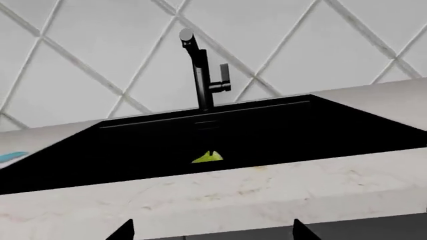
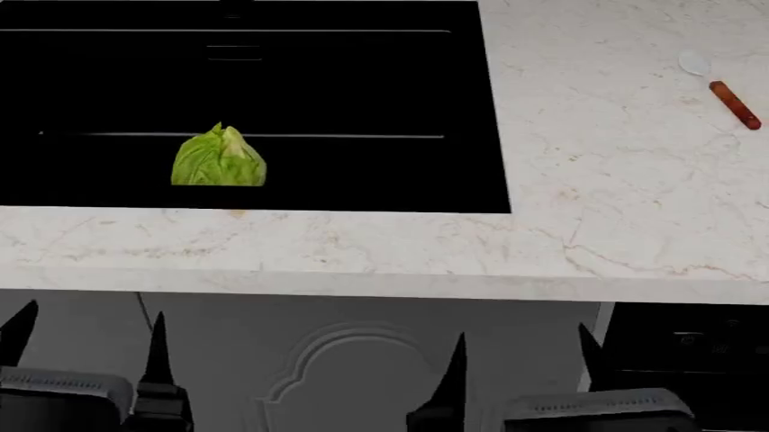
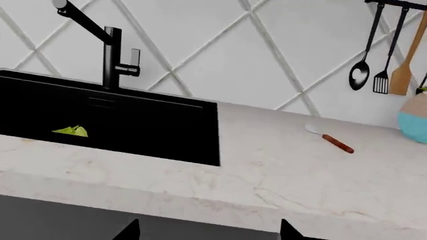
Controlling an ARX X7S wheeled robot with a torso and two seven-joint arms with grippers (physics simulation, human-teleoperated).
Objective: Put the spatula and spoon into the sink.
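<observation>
Spanning every view: pale marble counter (image 2: 360, 243), white diamond-tiled wall (image 3: 267, 55) behind in the wrist views only. Sunk into it, black sink (image 2: 469, 108), basin filling the head view's upper left; black angular tap (image 1: 200, 70) upright at the back rim. Inside the basin, a green lettuce head (image 2: 219, 158), alone on the floor. Below the counter edge, grey cabinet door (image 2: 348, 369) with a moulded arch. Low in the head view, left gripper (image 2: 86, 346) and right gripper (image 2: 520, 355), both spread wide, grasping nothing, fingertips short of the counter front. Hung on the wall far right, dark ladle, slotted turner and wooden spatula (image 3: 400, 70); beside them a rounded blue-and-tan vessel (image 3: 415, 120), cut off. On open counter well right of the sink, spoon (image 2: 721, 90): whitish head, reddish-brown handle, nothing near it. At the left wrist view's edge, a light-blue sliver, likely the spatula (image 1: 13, 157), on the counter beside the sink.
</observation>
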